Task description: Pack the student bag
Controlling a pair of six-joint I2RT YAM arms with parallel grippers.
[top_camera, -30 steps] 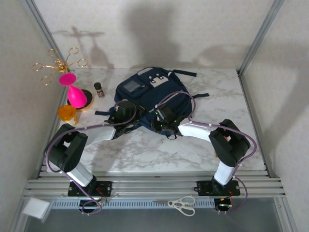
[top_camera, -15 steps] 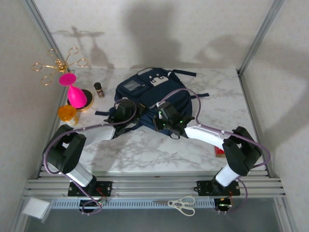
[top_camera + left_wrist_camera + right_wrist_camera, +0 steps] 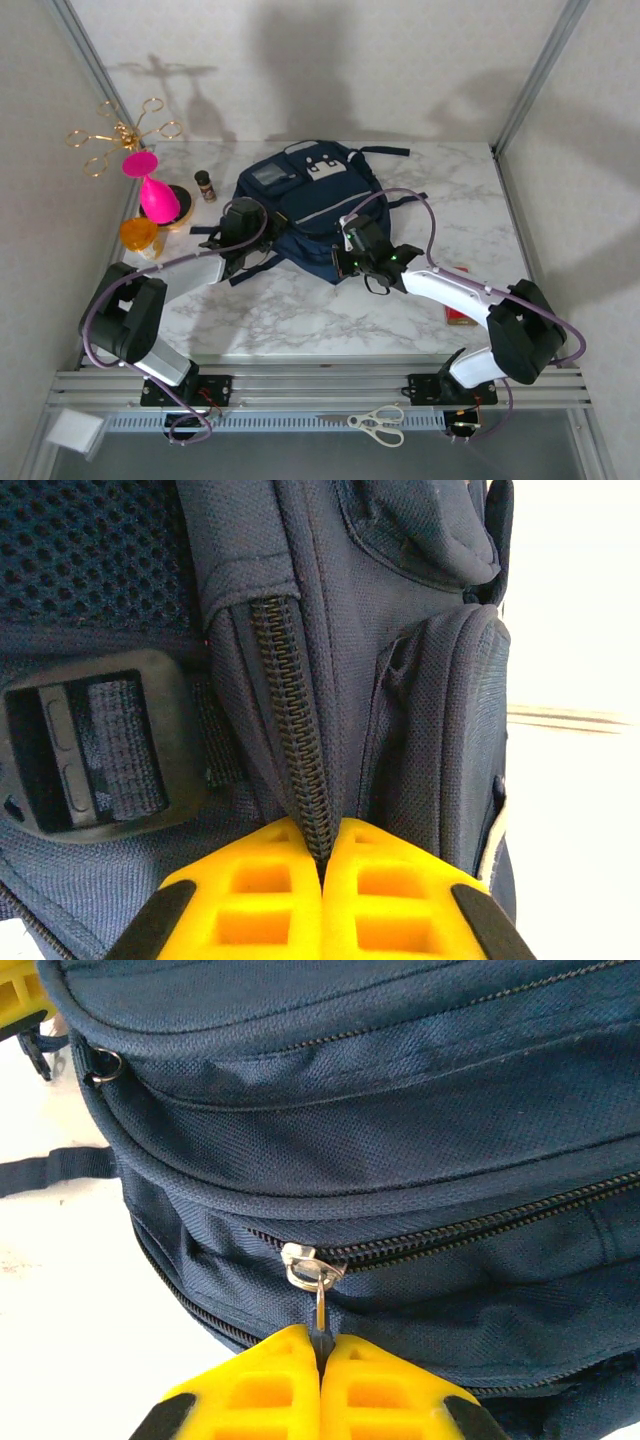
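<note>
Pinching a thin metal zipper pull (image 3: 318,1300), the right claw (image 3: 320,1345) has its ribbed yellow fingers pressed flat together just below the silver slider, against coarse-woven navy fabric. The left claw (image 3: 322,848), likewise pressed together, nips a padded ridge of the student bag (image 3: 410,680) where a black coil zipper (image 3: 295,730) runs down into the seam between its fingers. A dark plastic strap buckle (image 3: 95,740) and open mesh padding lie just beside it. Seen from above, the bag lies flat, front pockets up, at the middle back of the white marble-veined surface (image 3: 300,300), between both arms. A glossy pink vase (image 3: 155,195) and a small brown bottle (image 3: 205,185) stand to its left.
</note>
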